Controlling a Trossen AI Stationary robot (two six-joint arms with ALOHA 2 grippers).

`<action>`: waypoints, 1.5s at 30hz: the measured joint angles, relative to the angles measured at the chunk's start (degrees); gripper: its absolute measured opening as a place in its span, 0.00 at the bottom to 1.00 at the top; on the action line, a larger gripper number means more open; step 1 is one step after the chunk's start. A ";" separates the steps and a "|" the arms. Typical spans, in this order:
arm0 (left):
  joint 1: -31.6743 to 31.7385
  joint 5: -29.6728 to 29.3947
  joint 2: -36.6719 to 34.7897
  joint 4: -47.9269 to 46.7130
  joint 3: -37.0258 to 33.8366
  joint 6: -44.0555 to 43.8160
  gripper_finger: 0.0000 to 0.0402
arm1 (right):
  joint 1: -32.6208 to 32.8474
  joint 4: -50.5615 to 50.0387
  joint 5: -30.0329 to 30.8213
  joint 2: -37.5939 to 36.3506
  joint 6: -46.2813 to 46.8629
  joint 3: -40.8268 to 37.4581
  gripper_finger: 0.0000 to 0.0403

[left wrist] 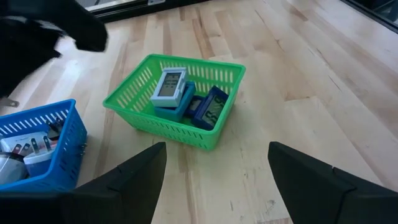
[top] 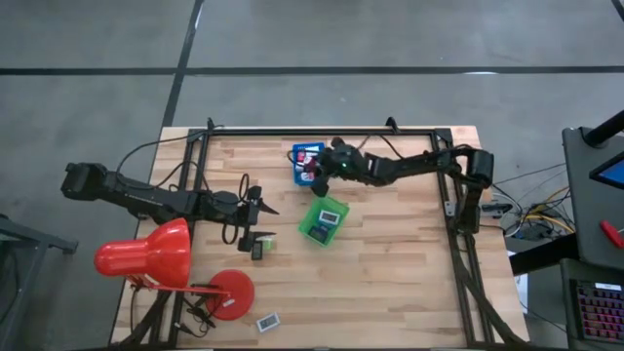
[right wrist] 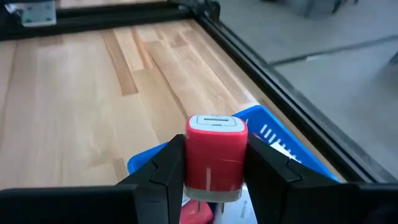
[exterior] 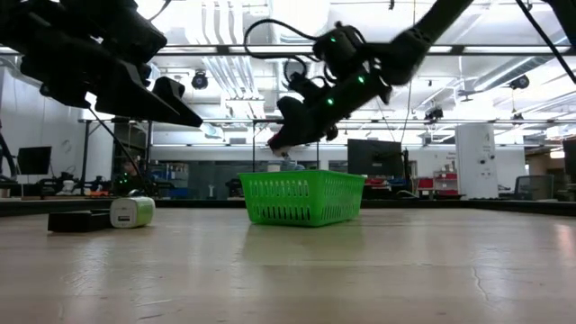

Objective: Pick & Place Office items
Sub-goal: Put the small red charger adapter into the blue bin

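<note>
My right gripper (right wrist: 216,146) is shut on a pink-red cube with a white end face (right wrist: 215,155) and hangs over the blue tray (right wrist: 273,130), at the far middle of the table (top: 314,180). The green tray (left wrist: 161,124) stands just nearer and holds a white piece (left wrist: 168,85), a teal piece (left wrist: 177,106) and a dark one (left wrist: 208,107). My left gripper (left wrist: 216,149) waits open left of the green tray (top: 265,207), above the table. A dark grey piece (top: 257,251) and a white-green piece (top: 269,244) lie on the table near it. My right gripper pinches the pink-red cube by two opposite sides (right wrist: 189,162) between its two fingers (right wrist: 168,168). The fingers come from the table's right, slanting down. The cube is lifted clear above the blue tray, its white face pointing up.
A big red desk lamp (top: 146,255) with a round base (top: 229,292) stands at the near left corner. A white piece (top: 267,321) lies at the near edge. A black frame (top: 322,131) runs round the table. The blue tray (left wrist: 43,174) holds several small pieces.
</note>
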 joint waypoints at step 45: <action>-0.01 -0.02 0.02 -0.35 -0.03 -0.44 0.71 | -6.62 -32.53 -11.64 9.64 5.99 18.84 0.30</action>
